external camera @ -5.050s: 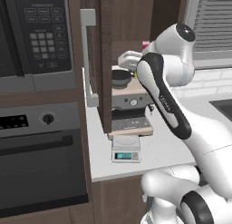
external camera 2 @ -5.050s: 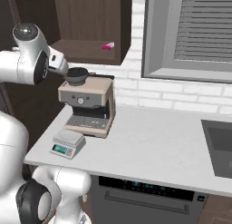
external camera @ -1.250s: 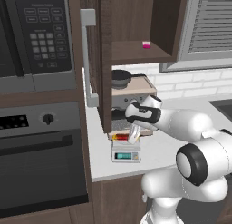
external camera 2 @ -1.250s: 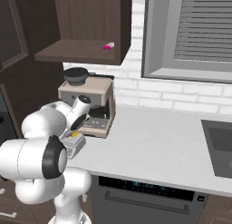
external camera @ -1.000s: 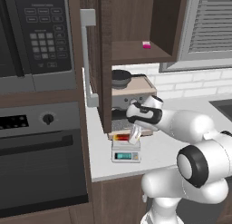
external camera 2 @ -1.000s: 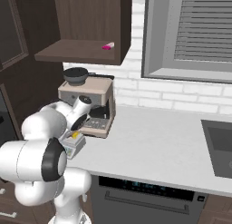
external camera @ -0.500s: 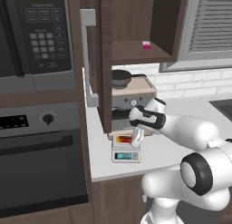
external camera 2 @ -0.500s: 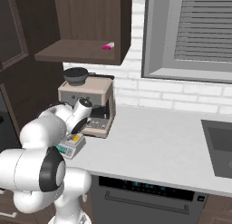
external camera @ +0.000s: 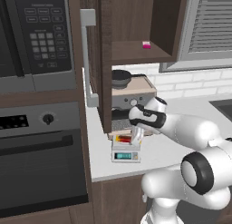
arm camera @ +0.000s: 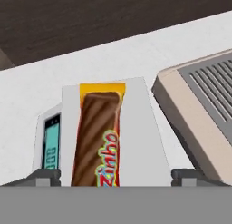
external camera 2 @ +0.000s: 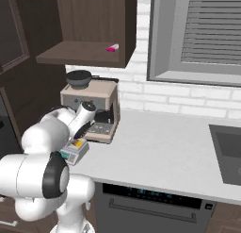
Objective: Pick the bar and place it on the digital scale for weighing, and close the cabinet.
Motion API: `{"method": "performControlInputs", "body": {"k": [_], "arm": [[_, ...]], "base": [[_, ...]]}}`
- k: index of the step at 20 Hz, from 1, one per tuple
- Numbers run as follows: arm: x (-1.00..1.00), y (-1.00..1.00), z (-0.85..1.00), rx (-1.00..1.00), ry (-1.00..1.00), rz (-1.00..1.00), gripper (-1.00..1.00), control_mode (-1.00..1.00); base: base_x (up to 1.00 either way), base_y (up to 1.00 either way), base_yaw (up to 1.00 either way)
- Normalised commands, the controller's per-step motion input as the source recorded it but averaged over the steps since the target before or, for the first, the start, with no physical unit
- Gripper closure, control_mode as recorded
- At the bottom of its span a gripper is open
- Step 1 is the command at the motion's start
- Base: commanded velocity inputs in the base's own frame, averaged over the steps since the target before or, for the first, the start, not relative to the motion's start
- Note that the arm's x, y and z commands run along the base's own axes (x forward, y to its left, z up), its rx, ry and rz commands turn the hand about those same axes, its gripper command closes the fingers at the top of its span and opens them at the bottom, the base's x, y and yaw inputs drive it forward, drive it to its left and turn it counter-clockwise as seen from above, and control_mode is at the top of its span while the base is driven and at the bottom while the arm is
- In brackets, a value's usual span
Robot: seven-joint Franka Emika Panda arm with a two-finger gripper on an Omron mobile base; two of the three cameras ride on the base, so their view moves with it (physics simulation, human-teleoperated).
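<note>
Resting place of the bar (arm camera: 97,141): flat on the digital scale (arm camera: 136,137), lengthwise down the middle of the white plate, yellow-orange end toward the plate's far edge, white margin on both long sides; seen also as a red and yellow strip on the scale in the left base view (external camera: 123,138).
Gripper (external camera: 136,138): hanging just above the scale, pointed down at it; fingertips (arm camera: 45,175) standing wide apart in the hand view, 1 on each side of the bar, clear of the wrapper; jaws open, holding nothing.
Digital scale: sitting near the counter (external camera: 156,153) front-left corner, lit blue-green display (external camera: 122,155) facing the front edge; just in front of the coffee machine (external camera 2: 92,104).
Display in hand view: blue-green panel (arm camera: 51,143) on the left side of the plate, digits too blurred to read.
Cabinet (external camera: 136,28): open, door (external camera: 93,60) swung out to the left with its long grey handle (external camera: 87,55) facing the camera in the left base view; shelf interior exposed.
Shelf content: 1 tiny pink-and-white block (external camera: 146,45) near the shelf's back-right corner, also visible from the right (external camera 2: 112,48).
Coffee machine: tan top with a dark round pan (external camera 2: 78,78) on it, standing against the brick wall under the cabinet.
Left of the counter: black microwave (external camera: 34,35) above, oven (external camera: 41,159) below.
</note>
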Motion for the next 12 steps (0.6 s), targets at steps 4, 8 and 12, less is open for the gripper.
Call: {"method": "performControlInputs", "body": {"k": [4, 8, 12], "arm": [[-0.19, 0.00, 0.31, 0.00, -0.12, 0.04, -1.00, -1.00], [-0.23, 0.00, 0.44, 0.01, -0.06, 0.06, -1.00, -1.00], [-0.70, -0.01, 0.62, 0.17, -0.21, 0.00, -1.00, -1.00]], "base": [[0.00, 0.00, 0.00], [0.00, 0.00, 0.00], [0.00, 0.00, 0.00]]}}
